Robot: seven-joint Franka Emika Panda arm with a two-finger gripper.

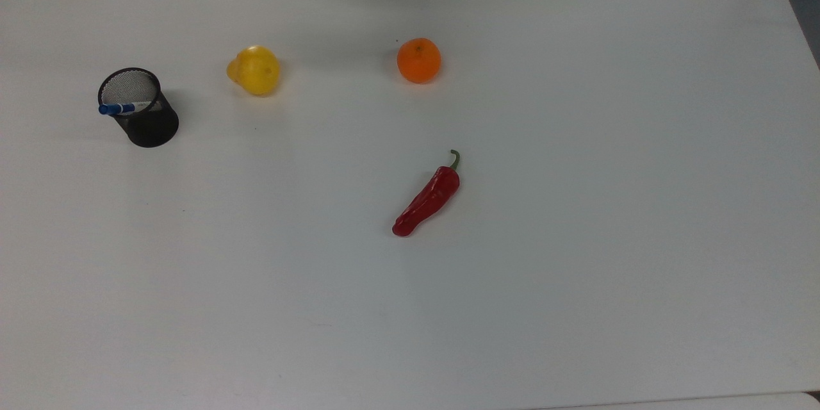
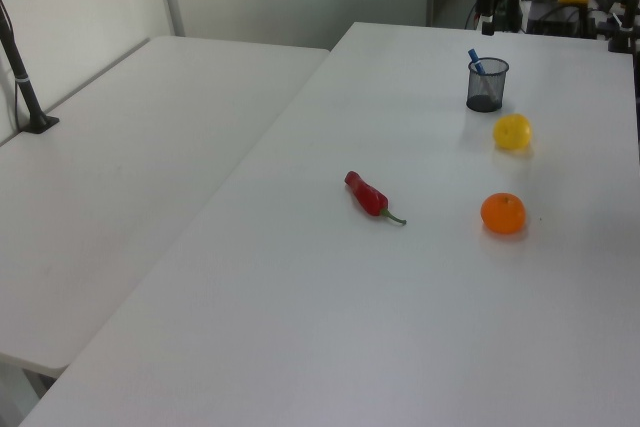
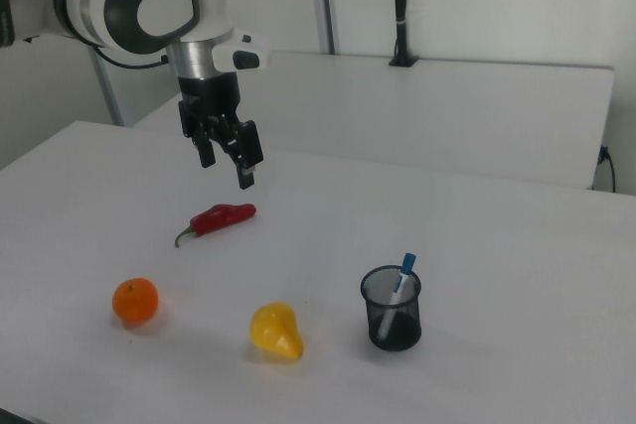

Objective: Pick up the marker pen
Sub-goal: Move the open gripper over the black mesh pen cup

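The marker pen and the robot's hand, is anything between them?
No. In the right view, bare table lies between the hand and the marker pen in its cup.

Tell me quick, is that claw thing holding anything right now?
Gripper: open, holding nothing, up in the air. The marker pen stands in the black mesh cup.

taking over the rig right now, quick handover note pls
Tool: open, empty, raised above the table, away from the cup.
Marker pen: standing tilted in the black mesh cup, blue cap poking over the rim; in the top view it's at the table's left.
Yellow fruit, orange and red pepper lie apart from the cup.
Done: no grasp yet.
Left: go over the cup, grip the pen, lift it out.
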